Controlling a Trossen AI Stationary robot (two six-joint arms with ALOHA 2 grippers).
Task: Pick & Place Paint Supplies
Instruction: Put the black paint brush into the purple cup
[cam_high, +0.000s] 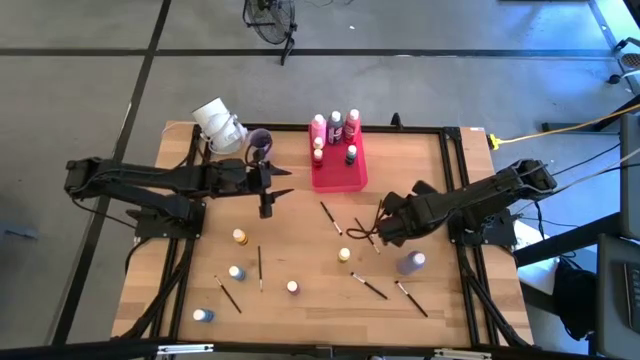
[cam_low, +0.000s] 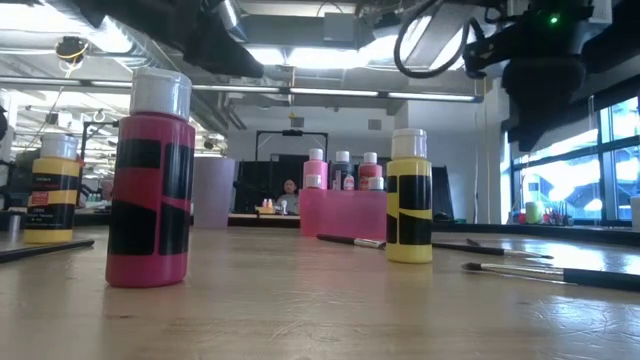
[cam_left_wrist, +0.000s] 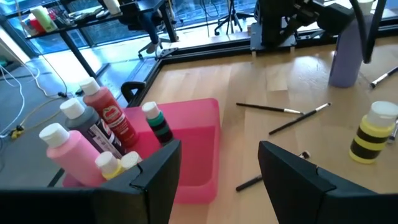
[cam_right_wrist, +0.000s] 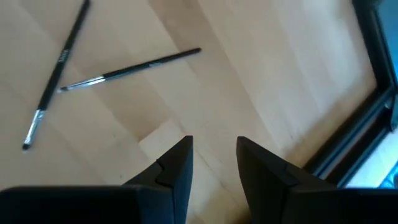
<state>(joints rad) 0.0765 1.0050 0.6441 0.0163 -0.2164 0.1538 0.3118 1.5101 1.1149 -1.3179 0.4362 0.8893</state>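
From above, the left gripper (cam_high: 268, 190) reaches in beside the pink tray (cam_high: 338, 176), where several paint bottles (cam_high: 336, 127) stand; the right gripper (cam_high: 384, 226) hangs over loose paintbrushes (cam_high: 366, 235). In the left wrist view its fingers (cam_left_wrist: 155, 174) are apart, empty. In the right wrist view its fingers (cam_right_wrist: 177, 165) are slightly apart, empty, above bare wood near two brushes (cam_right_wrist: 134, 67).

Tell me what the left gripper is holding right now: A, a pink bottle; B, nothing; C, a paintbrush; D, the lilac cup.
B: in the left wrist view the left gripper stands open with nothing held between its fingers, beside the tray.
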